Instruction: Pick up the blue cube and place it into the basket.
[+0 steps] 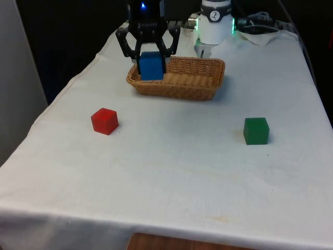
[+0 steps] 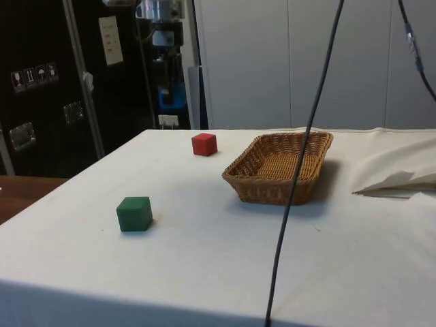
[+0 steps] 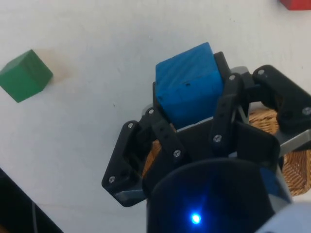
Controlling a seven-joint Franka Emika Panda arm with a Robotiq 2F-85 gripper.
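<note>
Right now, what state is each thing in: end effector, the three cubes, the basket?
End effector: shut on the blue cube, raised over the open cloth, short of the basket.
Blue cube: held in the air, not yet in the basket.
Basket: upright on the cloth, nothing inside.
Red cube: resting on the cloth, untouched.
Green cube: resting on the cloth, untouched.

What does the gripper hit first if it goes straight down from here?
Probably the open cloth, short of the basket; the gripper hangs there, shut on the blue cube. Depth is unclear.
</note>
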